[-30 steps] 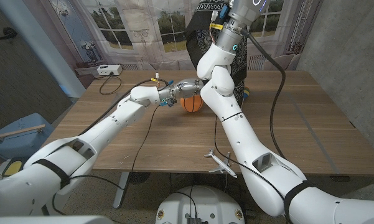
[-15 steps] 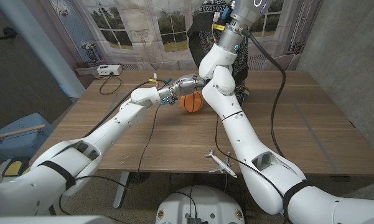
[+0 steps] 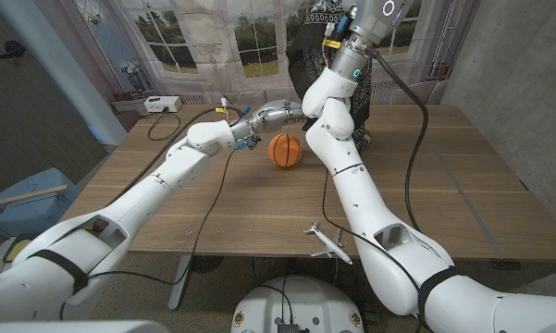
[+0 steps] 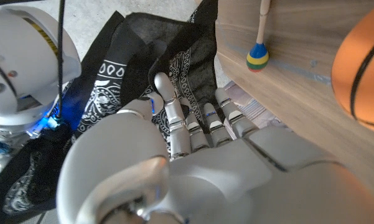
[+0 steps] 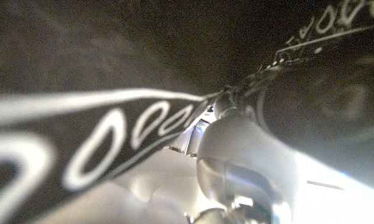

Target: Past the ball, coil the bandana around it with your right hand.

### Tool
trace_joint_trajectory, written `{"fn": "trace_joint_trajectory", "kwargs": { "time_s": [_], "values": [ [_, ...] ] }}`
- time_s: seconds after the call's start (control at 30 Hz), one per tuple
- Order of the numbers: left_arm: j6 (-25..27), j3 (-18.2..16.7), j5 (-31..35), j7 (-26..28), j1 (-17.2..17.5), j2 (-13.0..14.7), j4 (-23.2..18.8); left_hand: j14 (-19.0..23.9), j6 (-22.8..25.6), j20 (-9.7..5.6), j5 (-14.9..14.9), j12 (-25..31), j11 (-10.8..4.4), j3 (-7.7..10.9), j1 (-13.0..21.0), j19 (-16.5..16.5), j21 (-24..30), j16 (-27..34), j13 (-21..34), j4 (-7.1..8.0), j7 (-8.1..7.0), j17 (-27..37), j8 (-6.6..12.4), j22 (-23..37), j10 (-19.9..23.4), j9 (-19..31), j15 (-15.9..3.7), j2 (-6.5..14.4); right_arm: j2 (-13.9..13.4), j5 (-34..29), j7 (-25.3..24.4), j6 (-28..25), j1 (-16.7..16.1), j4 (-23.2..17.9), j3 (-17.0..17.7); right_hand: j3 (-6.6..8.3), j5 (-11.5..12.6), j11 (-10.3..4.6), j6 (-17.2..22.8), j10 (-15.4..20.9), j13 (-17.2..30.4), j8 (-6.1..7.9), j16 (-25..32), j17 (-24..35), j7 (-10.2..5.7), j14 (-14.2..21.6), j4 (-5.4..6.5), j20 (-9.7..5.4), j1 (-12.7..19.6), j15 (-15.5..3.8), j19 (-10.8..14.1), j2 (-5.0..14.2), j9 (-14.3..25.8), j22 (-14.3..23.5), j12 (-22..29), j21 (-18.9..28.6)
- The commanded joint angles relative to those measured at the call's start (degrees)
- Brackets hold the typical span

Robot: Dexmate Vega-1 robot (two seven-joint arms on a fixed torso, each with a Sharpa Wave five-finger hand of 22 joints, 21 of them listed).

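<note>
Gripping black bandana (image 4: 143, 56) apparently, right hand (image 5: 236, 149), left hand (image 4: 193, 134) fingers apart, ball (image 3: 285, 149) on table (image 3: 213, 203).

A staged robot test space, not a lived-in room: a printed backdrop of tall white windows and trees (image 3: 213, 37) hangs behind the plain wooden table (image 3: 213, 203), beside bare grey walls (image 3: 513, 55). Black cables (image 3: 412, 148) trail across the tabletop to a small white box (image 3: 160, 104).

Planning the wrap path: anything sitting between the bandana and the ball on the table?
Yes, a small wooden stick with a coloured, striped tip. The black white-patterned cloth bandana hangs behind the table's far edge; the orange basketball sits on bare wood. The left hand hovers beyond the ball, near that path.
</note>
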Motion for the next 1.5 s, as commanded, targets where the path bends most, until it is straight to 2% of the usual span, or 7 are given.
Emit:
{"fn": "trace_joint_trajectory", "kwargs": {
  "time_s": [0.03, 0.33, 0.67, 0.87, 1.03, 1.23, 1.5],
  "values": [
    [5.0, -3.3, 11.0, 19.1, 6.8, 6.8, -18.2, 1.1, -0.7, -0.57, 0.8, 1.5, -0.62, 0.25, 0.5, 0.4, 1.5, 0.9, 1.8, 0.93, 0.01, 1.4, 1.64, 0.9, 0.1, 2.3, -2.37, 1.0, 0.4, 1.0, 0.0, 0.8, -0.6, 2.0, 3.6, 0.05, 0.2, -0.23, 0.3, -0.1, 0.1, 15.74, -0.1, 0.3, -0.04, 0.4, 0.34, 0.24, 0.3, -8.50, 0.3, 0.41, 0.1, 0.1, 0.5, 0.3],
    [15.7, -5.6, 30.7, 41.6, 15.2, 8.4, -33.8, 1.8, -0.2, -1.04, 1.9, 3.5, -1.05, 0.46, 0.7, 1.2, 3.5, 1.2, 4.0, 1.60, -0.02, 2.8, 3.20, 1.7, 0.1, 4.0, -2.71, 0.5, -2.2, 4.0, 0.0, -1.5, -1.3, 2.2, 4.4, 0.06, 0.2, -0.15, 0.1, -0.2, 0.1, 15.88, -0.5, 0.5, 0.04, 0.3, 0.36, 0.27, 0.4, -8.47, 0.3, 0.42, -0.1, 0.1, 0.5, 0.3],
    [22.6, -6.1, 44.1, 52.7, 20.9, 6.4, -41.7, 2.5, 0.0, -1.36, 2.8, 5.0, -2.02, 0.54, 0.6, 1.6, 5.0, 1.2, 5.6, 1.89, -0.83, 3.6, 3.75, 2.0, 0.1, 4.3, -3.37, -0.2, -13.5, 14.4, 0.3, -9.5, -1.5, -0.1, -0.9, 0.16, 0.3, -0.31, 0.0, -0.4, -0.1, 15.92, -0.7, 0.7, -0.12, 0.4, 0.32, 0.47, 0.5, -8.56, 0.3, 0.48, -0.4, 0.1, 0.3, 0.3],
    [21.3, -7.5, 46.1, 55.5, 23.1, 5.4, -43.3, 2.9, -0.1, -1.54, 3.2, 5.7, -2.17, 0.61, 0.6, 1.7, 5.7, 1.1, 6.4, 1.93, -1.47, 4.0, 3.83, 2.1, -0.1, 4.3, -3.55, -0.6, -21.7, 19.8, 2.6, -13.1, -4.3, -5.9, -4.0, 0.22, 0.3, -0.26, -0.2, -0.7, -0.1, 16.08, -1.0, 0.8, -0.35, 0.3, 0.21, 0.51, 0.6, -8.66, 0.1, 0.46, -0.4, 0.1, 0.4, 0.2],
    [18.1, -9.8, 43.8, 54.9, 24.4, 5.4, -44.0, 2.9, 0.0, -1.46, 3.5, 6.1, -2.29, 0.63, 0.6, 1.6, 6.2, 0.9, 6.9, 2.00, -1.70, 4.3, 4.01, 2.1, -0.2, 4.4, -3.62, -0.8, -28.8, 22.6, 5.3, -14.2, -9.3, -14.2, -3.9, 0.22, 0.3, -0.56, -0.2, -0.8, 0.0, 16.20, -1.2, 0.9, -0.42, 0.2, 0.25, 0.37, 0.6, -8.65, 0.1, 0.46, -0.5, 0.1, 0.3, 0.2],
    [12.3, -12.3, 36.6, 50.0, 25.1, 6.2, -44.9, 3.0, 0.1, -1.31, 3.7, 6.8, -2.39, 0.67, 0.5, 1.4, 6.8, 0.7, 7.6, 2.12, -1.98, 4.6, 4.21, 2.1, -0.2, 4.4, -3.70, -1.1, -35.5, 26.1, 10.2, -16.1, -18.5, -28.8, 0.5, 0.24, 0.3, -0.56, -0.2, -1.0, 0.1, 16.34, -1.4, 1.0, -0.56, 0.1, 0.22, 0.37, 0.6, -8.74, 0.0, 0.44, -0.5, 0.1, 0.3, 0.2],
    [11.7, -13.3, 34.3, 46.2, 25.5, 7.0, -47.9, 2.9, 0.2, -0.81, 4.0, 7.5, -2.24, 0.79, 0.4, 0.4, 7.4, 0.3, 8.5, 2.21, -2.10, 5.1, 4.17, 2.0, -0.5, 4.0, -3.43, -1.4, -40.1, 28.4, 12.6, -16.2, -26.9, -38.0, 6.1, 0.25, 0.3, -0.73, -0.4, -1.2, 0.1, 16.45, -1.7, 1.1, -0.52, -0.1, 0.15, 0.32, 0.7, -8.77, -0.1, 0.42, -0.6, 0.1, 0.4, 0.2]
  ]
}}
